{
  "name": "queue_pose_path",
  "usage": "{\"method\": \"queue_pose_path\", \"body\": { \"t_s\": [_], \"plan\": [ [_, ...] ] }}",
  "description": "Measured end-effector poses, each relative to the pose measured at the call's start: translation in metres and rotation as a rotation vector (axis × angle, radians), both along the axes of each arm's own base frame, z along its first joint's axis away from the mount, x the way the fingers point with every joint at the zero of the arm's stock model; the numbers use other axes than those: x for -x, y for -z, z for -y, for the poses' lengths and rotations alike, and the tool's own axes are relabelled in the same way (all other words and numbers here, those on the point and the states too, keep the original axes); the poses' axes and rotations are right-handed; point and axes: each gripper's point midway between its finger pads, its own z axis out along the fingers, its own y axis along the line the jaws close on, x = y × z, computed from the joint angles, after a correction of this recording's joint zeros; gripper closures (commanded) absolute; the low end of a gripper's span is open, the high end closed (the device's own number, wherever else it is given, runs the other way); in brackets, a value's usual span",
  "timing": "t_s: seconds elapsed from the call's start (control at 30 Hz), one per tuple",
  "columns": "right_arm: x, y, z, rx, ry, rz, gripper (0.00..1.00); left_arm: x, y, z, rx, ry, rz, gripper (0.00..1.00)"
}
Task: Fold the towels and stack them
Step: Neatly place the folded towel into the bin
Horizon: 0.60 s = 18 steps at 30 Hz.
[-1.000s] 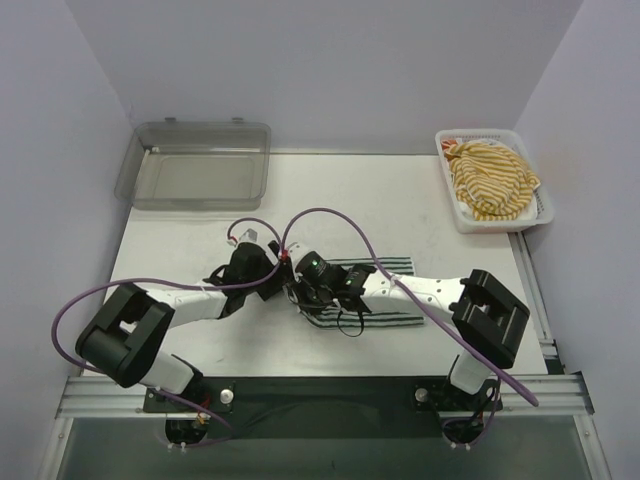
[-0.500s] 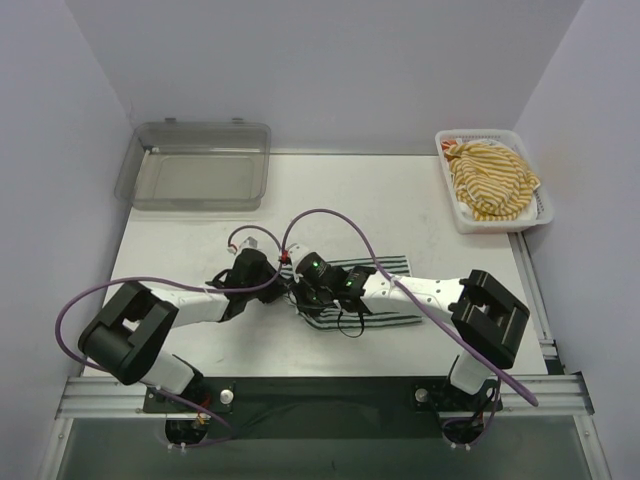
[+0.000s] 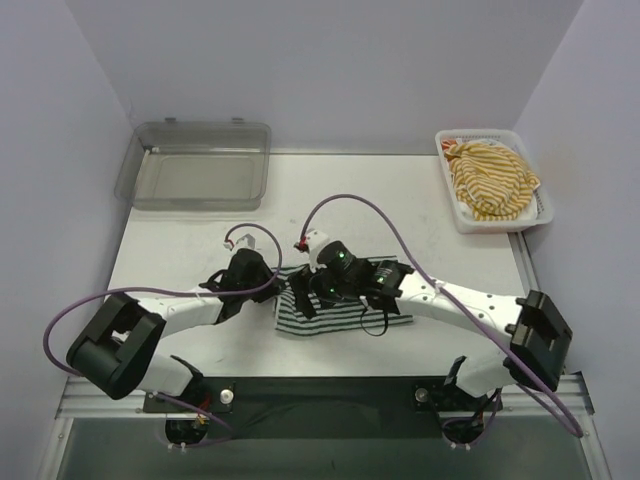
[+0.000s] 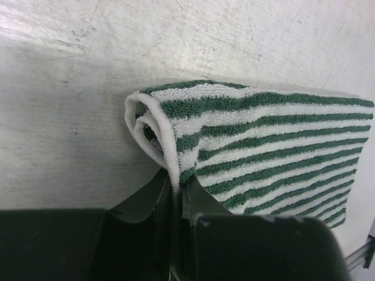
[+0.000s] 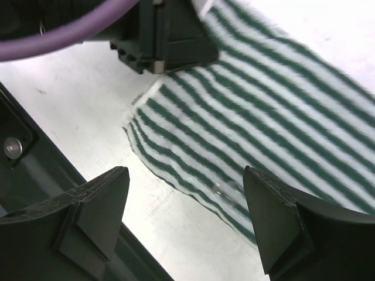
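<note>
Far up and to the left of the green-striped towel (image 3: 300, 322), well apart from it, a clear grey tray (image 3: 195, 165) sits at the back corner of the table (image 3: 420, 200). The left gripper (image 3: 264, 284) comes in at the towel's left end; in its wrist view its fingers (image 4: 153, 196) are pressed together on the white-edged fold of that end (image 4: 176, 190), where the cloth curls over in a small roll. The towel itself lies flat on the table near the front edge, between the two arms, its stripes running along its length (image 4: 263, 146). The right gripper (image 3: 303, 295) hangs over the towel's left part, just beside the left gripper, with its fingers wide apart and nothing between them (image 5: 187, 216); the towel's near corner (image 5: 246, 117) shows below the gap. Far up and to the right of the towel, a white mesh basket (image 3: 530, 215) holds a bunched yellow-striped towel (image 3: 490, 180).
</note>
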Motion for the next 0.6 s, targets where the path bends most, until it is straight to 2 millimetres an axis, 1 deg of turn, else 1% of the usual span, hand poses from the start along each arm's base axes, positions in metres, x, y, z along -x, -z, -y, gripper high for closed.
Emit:
{"method": "queue_pose_path", "body": {
  "t_s": [0.07,0.13,0.17,0.23,0.33,0.43,0.53,0.6],
  "plan": [
    [-0.006,-0.018,0.01,-0.028,0.033,0.021,0.22,0.001,0.0,-0.004,-0.031,0.017,0.01,0.99],
    [-0.019,-0.032,0.026,-0.048,0.103,0.045,0.24,0.001,0.001,-0.008,-0.06,0.033,0.019,0.99],
    [-0.027,-0.036,0.037,-0.056,0.145,0.054,0.26,0.002,0.001,-0.01,-0.074,0.041,0.022,0.99],
    [-0.038,-0.035,0.059,-0.053,0.227,0.056,0.28,0.002,0.0,-0.013,-0.095,0.055,0.033,0.99],
    [-0.049,-0.012,0.097,-0.005,0.359,0.013,0.3,0.003,-0.003,-0.018,-0.123,0.074,0.049,0.99],
    [-0.048,0.017,0.127,0.054,0.456,-0.055,0.3,0.002,-0.008,-0.024,-0.144,0.085,0.068,0.99],
    [-0.045,0.035,0.147,0.087,0.529,-0.11,0.31,-0.001,-0.015,-0.028,-0.163,0.093,0.089,0.98],
    [-0.045,0.044,0.156,0.092,0.572,-0.146,0.31,-0.004,-0.018,-0.031,-0.179,0.102,0.099,0.99]
  ]
}}
